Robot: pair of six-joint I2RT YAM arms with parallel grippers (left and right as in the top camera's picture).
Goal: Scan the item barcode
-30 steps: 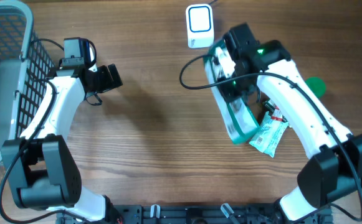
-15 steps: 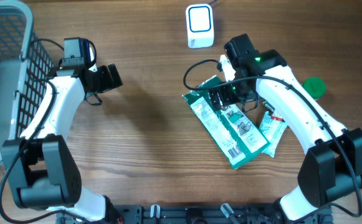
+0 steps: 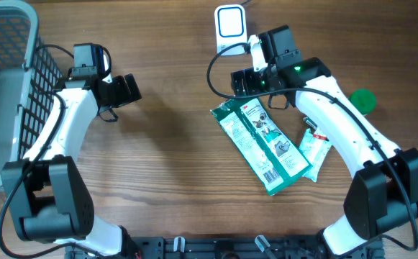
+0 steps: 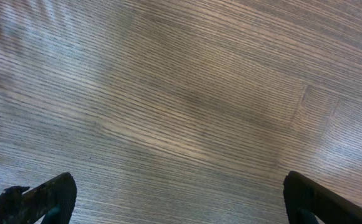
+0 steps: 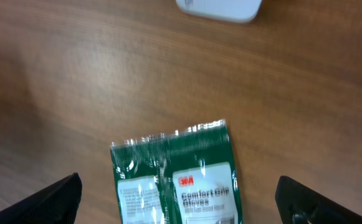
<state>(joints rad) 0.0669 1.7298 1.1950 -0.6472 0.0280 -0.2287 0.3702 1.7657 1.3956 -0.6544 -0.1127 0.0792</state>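
Observation:
A green packet of gloves [image 3: 260, 146] with white labels lies flat on the wood table, a barcode near its lower end. The right wrist view shows its top end [image 5: 177, 177] with "3M Comfort Grip Gloves" printed on it. My right gripper [image 3: 246, 80] hovers open above the packet's top end, holding nothing, its fingertips [image 5: 56, 199] far apart. The white scanner [image 3: 231, 29] stands just behind it at the table's far edge, and its base shows in the right wrist view [image 5: 219, 9]. My left gripper [image 3: 129, 89] is open over bare wood at the left, empty.
A grey wire basket [image 3: 3, 86] stands at the far left. A small white and green sachet [image 3: 314, 152] lies partly under the packet at the right. Beside the right arm sits a green round object [image 3: 362, 100].
The right gripper opened and let go of the green packet, which dropped flat onto the table. The gripper then moved back toward the scanner. The left arm stayed still.

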